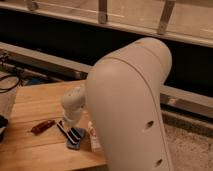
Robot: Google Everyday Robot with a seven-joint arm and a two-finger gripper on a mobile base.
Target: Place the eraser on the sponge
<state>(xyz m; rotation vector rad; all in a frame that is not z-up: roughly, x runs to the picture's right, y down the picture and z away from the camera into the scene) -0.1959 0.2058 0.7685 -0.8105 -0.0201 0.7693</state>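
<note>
My gripper (70, 134) hangs low over the wooden table (40, 102), at the end of the white wrist beside the large white arm housing (132, 105). Directly beneath it lies a blue, flat thing (75, 144) that looks like the sponge, and the gripper is still a little way above it. A small reddish-brown object (42, 126) rests on the table just left of the gripper; it may be the eraser, but I cannot be sure. The arm hides the table's right part.
A pale small object (95, 141) sits right of the blue thing, half hidden by the arm. Black cables (10, 82) lie at the table's far left. A dark object (2, 125) shows at the left edge. Behind runs a metal ledge and railing (102, 12).
</note>
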